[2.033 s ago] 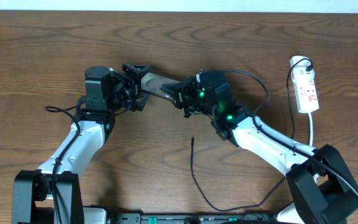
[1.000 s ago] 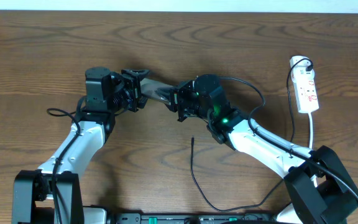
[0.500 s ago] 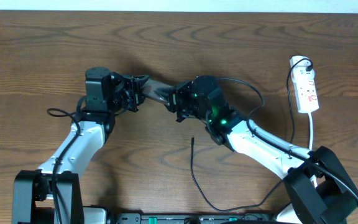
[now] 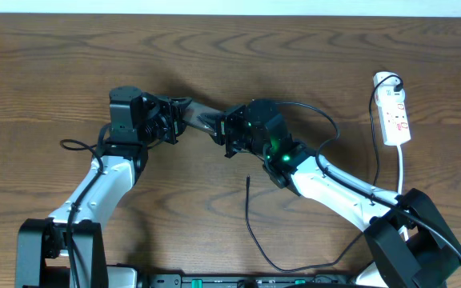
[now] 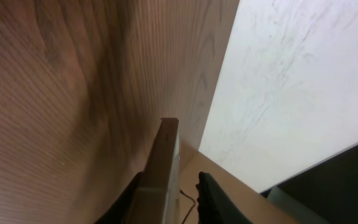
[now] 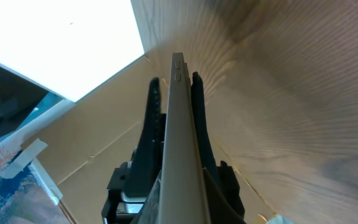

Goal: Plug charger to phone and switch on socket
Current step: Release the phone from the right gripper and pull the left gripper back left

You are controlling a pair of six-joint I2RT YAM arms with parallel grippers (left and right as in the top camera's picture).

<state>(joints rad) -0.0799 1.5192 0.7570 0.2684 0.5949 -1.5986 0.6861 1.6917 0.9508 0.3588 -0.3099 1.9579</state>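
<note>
The phone (image 4: 202, 116) hangs edge-up above the table between my two grippers. My right gripper (image 4: 224, 128) is shut on its right end; in the right wrist view the phone (image 6: 182, 143) is clamped between both black fingers (image 6: 151, 124). My left gripper (image 4: 181, 112) straddles the left end. In the left wrist view one finger lies against the phone (image 5: 163, 168) and a slim gap shows before the other finger (image 5: 213, 199). The charger (image 4: 250, 228) lies on the table below, its plug tip (image 4: 248, 179) pointing up. The socket (image 4: 394, 116) lies far right.
The socket's white cord (image 4: 402, 168) runs down the right side toward the right arm's base. A thick black arm cable (image 4: 326, 116) loops behind the right wrist. A thin black loop (image 4: 74, 144) lies left of the left arm.
The left jaws have narrowed from wide open to close around the phone's left end. The right gripper, still holding the phone, has edged slightly left.
</note>
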